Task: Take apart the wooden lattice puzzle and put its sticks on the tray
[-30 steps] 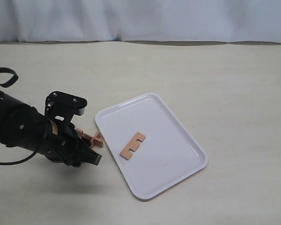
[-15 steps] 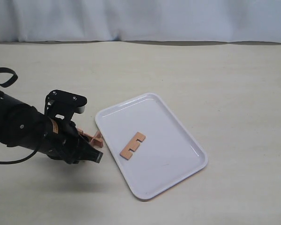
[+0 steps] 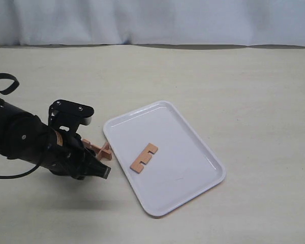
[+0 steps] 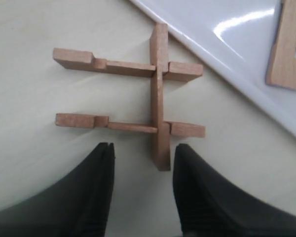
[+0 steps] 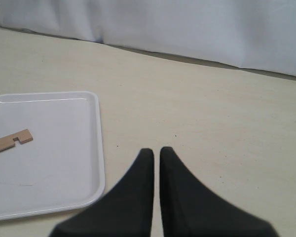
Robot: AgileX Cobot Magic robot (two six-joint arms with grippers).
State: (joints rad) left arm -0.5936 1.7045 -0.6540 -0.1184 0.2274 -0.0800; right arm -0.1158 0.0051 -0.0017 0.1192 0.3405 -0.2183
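Note:
The wooden lattice puzzle (image 4: 155, 98) lies on the table beside the tray (image 3: 185, 175). Three sticks still interlock: two parallel ones crossed by a third. My left gripper (image 4: 144, 150) is open just short of it, with the end of the crossing stick (image 4: 161, 158) reaching between the fingertips, near one finger (image 4: 187, 163). In the exterior view the left gripper (image 3: 102, 170) hangs low over the puzzle (image 3: 100, 149). One loose stick (image 3: 144, 157) lies flat on the tray, also seen from the left wrist as a stick (image 4: 287, 49). My right gripper (image 5: 156, 151) is shut, empty, above bare table.
The tray's rim (image 4: 222, 57) runs close past the puzzle's far side. White cloth (image 3: 152, 20) hangs along the table's back edge. The right wrist view shows the tray (image 5: 54, 148) with its stick (image 5: 11, 140) off to one side.
The left arm has shifted only slightly near the puzzle. The puzzle and the stick on the tray lie where they were.

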